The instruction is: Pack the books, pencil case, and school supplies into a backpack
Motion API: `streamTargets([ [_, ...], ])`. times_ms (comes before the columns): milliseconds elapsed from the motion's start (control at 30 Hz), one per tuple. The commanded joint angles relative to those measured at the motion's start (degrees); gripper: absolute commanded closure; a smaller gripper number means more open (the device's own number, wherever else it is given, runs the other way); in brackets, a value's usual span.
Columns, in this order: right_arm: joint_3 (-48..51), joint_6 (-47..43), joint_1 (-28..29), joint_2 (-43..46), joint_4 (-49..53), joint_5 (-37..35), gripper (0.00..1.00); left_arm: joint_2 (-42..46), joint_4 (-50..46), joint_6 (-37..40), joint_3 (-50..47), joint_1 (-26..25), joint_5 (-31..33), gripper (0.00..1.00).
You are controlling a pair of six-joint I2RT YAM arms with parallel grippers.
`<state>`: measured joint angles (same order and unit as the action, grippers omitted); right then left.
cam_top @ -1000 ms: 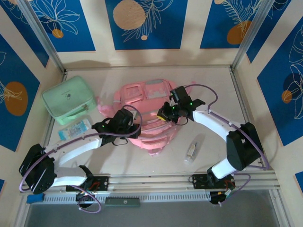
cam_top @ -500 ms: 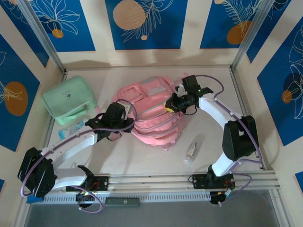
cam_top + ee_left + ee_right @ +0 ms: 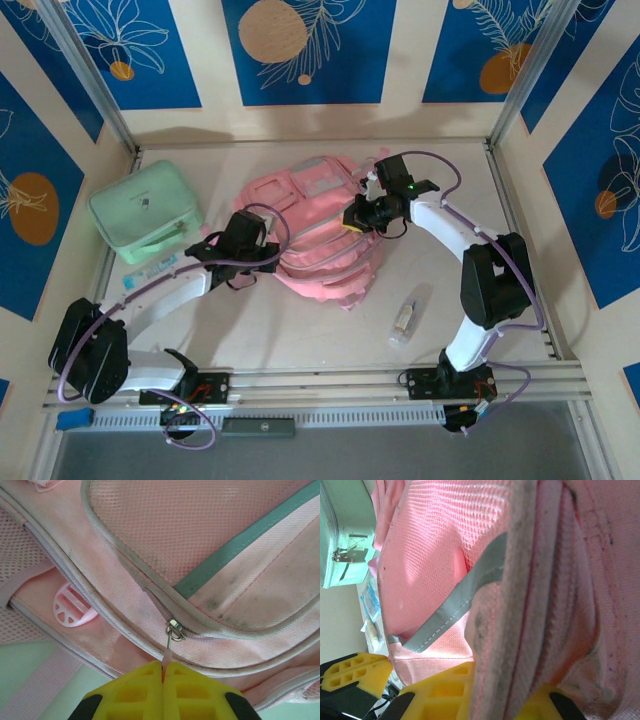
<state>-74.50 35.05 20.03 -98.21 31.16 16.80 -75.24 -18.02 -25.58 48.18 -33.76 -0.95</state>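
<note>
The pink backpack [image 3: 318, 240] lies mid-table. At its left edge my left gripper [image 3: 270, 254] is shut on the pink zipper pull [image 3: 168, 654]; the pull hangs from a metal slider [image 3: 175, 629], and the yellow fingertips meet on it [image 3: 163, 669]. My right gripper [image 3: 353, 217] is at the pack's upper right, shut on a thick fold of backpack fabric [image 3: 520, 630] that fills the gap between its yellow fingers [image 3: 440, 690]. A small clear bottle [image 3: 404, 318] lies to the right. A blue-and-white packet [image 3: 152, 272] lies left. The books and the pencil case are out of view.
A mint-green boxy zip case [image 3: 148, 210] stands at the back left, beside the packet. Metal frame posts and walls close in the table on three sides. Bare tabletop runs along the front between the arm bases.
The right gripper has moved back and right with the fabric, dragging the backpack toward the rear. The left gripper followed, still holding the zipper pull.
</note>
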Motion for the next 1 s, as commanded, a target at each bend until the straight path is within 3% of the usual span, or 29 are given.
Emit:
streamTargets([
  [0,-1.1,-1.8,-1.7,0.6,0.1,-4.8,0.95,-1.4,-2.6,-3.2,0.9,1.5,3.8,1.00],
  [33,-1.5,-1.6,-1.7,0.4,0.5,-4.3,0.92,-1.5,-2.0,-4.3,0.9,1.5,1.7,1.00],
  [100,-1.8,-1.3,-1.4,0.7,1.1,-4.0,0.88,-0.8,-0.5,-5.3,0.3,1.0,-1.4,0.84],
  [167,-1.8,-1.5,-0.7,1.6,2.7,-5.1,0.80,1.0,0.3,-6.3,-0.8,0.4,-2.1,0.79],
  [333,1.1,-0.1,0.8,7.1,7.2,-10.7,0.52,5.5,-1.1,-8.7,-3.9,-0.8,-3.1,0.59],
  [467,5.6,2.2,2.8,13.7,12.1,-17.1,0.36,9.1,0.1,-11.9,-6.7,-5.5,-1.8,0.51],
  [600,10.9,6.9,6.2,21.3,18.3,-24.9,0.04,11.2,0.3,-15.2,-9.1,-10.7,0.9,0.46],
  [633,12.2,8.7,7.4,23.0,19.9,-27.2,0.00,11.5,1.3,-15.9,-9.9,-12.3,1.1,0.45],
  [967,27.1,28.8,18.3,37.2,30.1,-36.7,0.01,9.9,8.6,-24.0,-12.1,-25.1,8.2,0.28],
])
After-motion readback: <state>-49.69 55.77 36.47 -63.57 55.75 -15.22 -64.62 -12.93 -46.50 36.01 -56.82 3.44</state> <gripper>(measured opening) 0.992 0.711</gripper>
